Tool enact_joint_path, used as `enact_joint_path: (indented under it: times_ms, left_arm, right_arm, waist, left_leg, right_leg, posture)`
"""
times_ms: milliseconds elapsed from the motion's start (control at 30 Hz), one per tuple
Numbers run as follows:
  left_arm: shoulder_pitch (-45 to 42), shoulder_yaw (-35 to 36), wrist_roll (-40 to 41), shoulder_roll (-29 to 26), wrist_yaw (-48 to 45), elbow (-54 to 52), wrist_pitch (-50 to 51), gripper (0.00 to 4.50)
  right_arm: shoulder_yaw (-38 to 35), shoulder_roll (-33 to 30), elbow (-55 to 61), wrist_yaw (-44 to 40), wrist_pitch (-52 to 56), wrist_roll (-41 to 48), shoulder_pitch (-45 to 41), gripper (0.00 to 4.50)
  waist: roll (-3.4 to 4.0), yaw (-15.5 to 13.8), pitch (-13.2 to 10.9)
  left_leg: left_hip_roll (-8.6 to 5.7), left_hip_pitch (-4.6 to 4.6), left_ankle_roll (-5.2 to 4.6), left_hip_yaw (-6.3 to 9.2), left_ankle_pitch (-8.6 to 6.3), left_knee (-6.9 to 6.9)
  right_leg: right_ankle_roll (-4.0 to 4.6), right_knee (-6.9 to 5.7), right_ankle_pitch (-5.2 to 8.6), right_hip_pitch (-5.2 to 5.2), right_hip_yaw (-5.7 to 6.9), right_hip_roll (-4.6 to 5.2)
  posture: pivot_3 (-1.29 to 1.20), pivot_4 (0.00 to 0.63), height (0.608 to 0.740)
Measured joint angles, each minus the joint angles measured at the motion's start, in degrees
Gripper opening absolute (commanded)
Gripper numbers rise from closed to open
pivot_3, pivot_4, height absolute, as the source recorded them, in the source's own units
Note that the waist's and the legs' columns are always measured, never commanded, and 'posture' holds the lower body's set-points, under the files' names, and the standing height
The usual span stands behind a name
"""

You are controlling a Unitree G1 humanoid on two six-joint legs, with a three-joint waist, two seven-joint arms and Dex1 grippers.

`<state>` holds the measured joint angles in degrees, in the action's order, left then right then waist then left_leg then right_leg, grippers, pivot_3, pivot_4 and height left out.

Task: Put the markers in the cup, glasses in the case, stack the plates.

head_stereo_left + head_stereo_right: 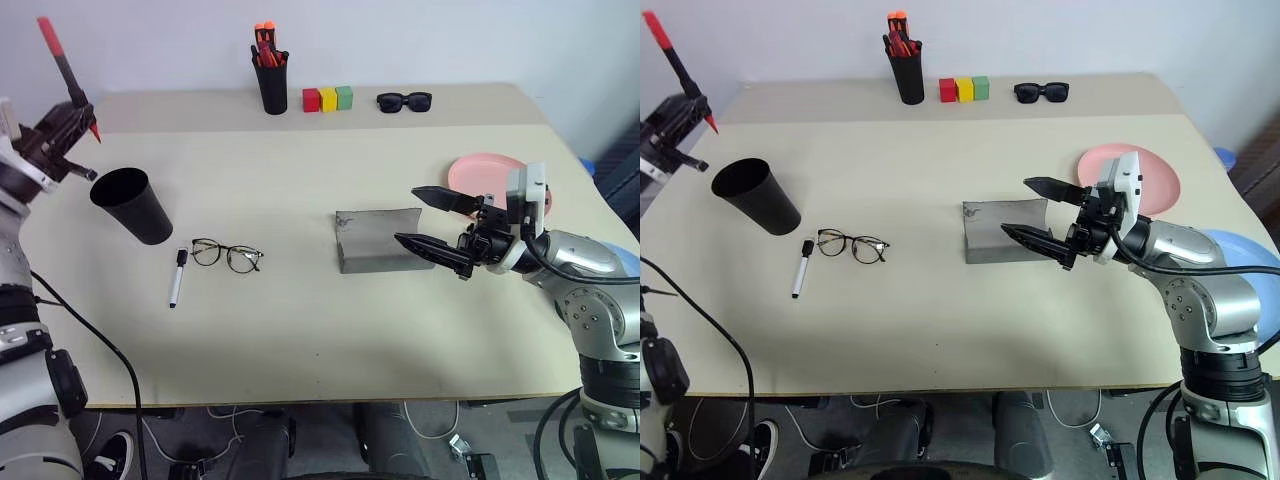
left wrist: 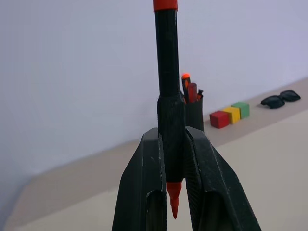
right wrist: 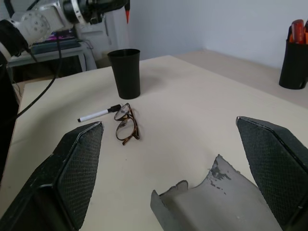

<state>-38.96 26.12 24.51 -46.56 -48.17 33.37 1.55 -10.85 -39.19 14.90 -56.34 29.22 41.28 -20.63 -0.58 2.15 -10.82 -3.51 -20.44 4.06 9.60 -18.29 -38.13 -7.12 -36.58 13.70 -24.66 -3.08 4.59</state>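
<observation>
A broad cream table [image 1: 300, 330] stands against a pale wall. Along the far edge sit a black pen holder [image 1: 271, 86] stuffed with orange-capped pens, three little blocks [image 1: 328, 98] in red, yellow and green, and dark sunglasses [image 1: 404, 101]. On the left stands the black cup [image 1: 133, 204]; just near of it lies a white marker [image 1: 176, 277] with a black cap, and right beside that the wire glasses [image 1: 227, 255]. Mid-table the grey case [image 1: 380, 240] lies open, with a pink plate [image 1: 488, 172] off to its right and a blue plate [image 1: 1245, 250] behind the right arm. The left gripper [image 1: 72, 128] is raised above the cup, clamped tight on a red-tipped marker [image 1: 64, 68] that points steeply up. The right gripper [image 1: 433, 222] reaches level toward the case's right end, its fingers spread wide and empty.
</observation>
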Motion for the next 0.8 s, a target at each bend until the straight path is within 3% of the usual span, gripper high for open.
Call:
enact_joint_path:
  times_ms: [333,800]
  left_arm:
    - [5.91,1.89,2.53,3.17,0.46,0.19,0.02,0.03]
    - [7.72,2.17,1.69,5.95,0.37,3.88,-8.17,0.03]
  right_arm:
    - [0.0,-0.01,-0.5,-0.58,-0.89,-0.59,0.06,4.5]
    - [0.0,-0.18,-0.51,-0.31,-0.9,-1.23,0.46,4.5]
  waist:
    - [-0.01,-0.02,0.0]
    - [-0.02,-0.11,0.01]
  left_leg:
    - [0.0,0.0,0.0,0.0,0.0,-0.01]
    - [0.0,0.0,0.0,0.0,0.0,0.0]
  right_leg:
    - [0.0,-0.01,0.0,-0.01,0.0,0.01]
    - [0.01,0.0,0.0,-0.01,0.0,0.01]
  posture:
    - [0.0,0.15,0.74]
    - [0.0,0.15,0.74]
